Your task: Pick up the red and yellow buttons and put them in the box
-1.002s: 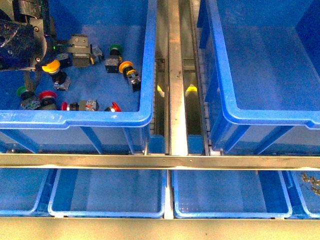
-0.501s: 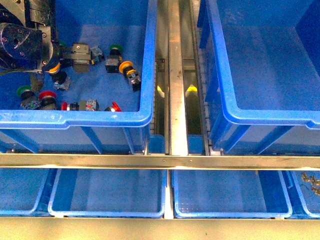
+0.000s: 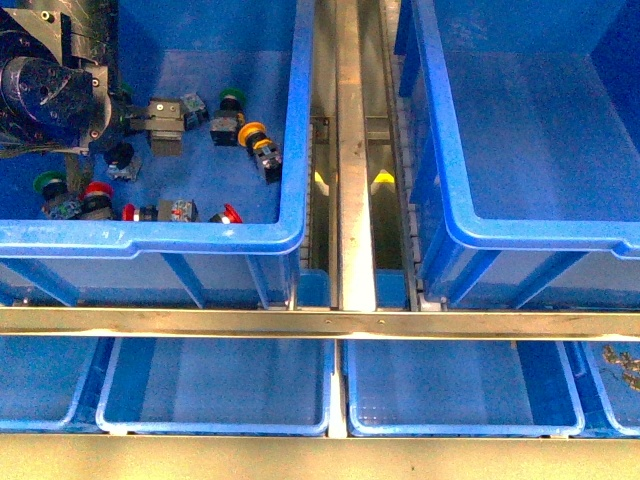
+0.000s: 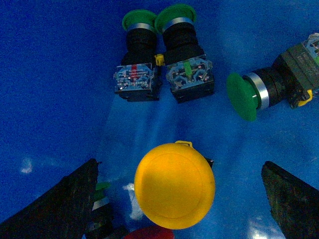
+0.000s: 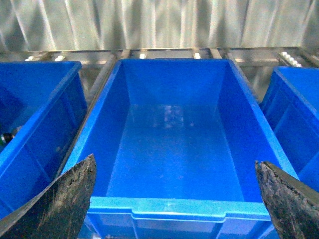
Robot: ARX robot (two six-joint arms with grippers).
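Standing in front, I see no counter as such: deep blue plastic crates sit in a steel frame, with a steel rail (image 3: 352, 150) running between them and a steel bar (image 3: 320, 322) crossing above a row of shallower blue bins (image 3: 215, 425). The left arm (image 3: 45, 85) reaches into the left crate (image 3: 292, 225), whose floor is strewn with switches, among them a yellow-capped button (image 3: 252, 132) and red buttons (image 3: 97, 189) near the front wall. The box (image 3: 445, 225) stands right of the rail. In the left wrist view the left end effector (image 4: 178, 167) is released, its dark fingers (image 4: 65, 206) spread wide on either side of a yellow button (image 4: 174, 185) that stands cap-up on the crate floor, not touching it. Green switches (image 4: 182, 55) lie beyond, their printed labels too small to read. In the right wrist view the right end effector (image 5: 175, 164) is also spread and holds nothing. It hovers before the box (image 5: 174, 205), with a ribbed metal wall (image 5: 159, 25) behind.
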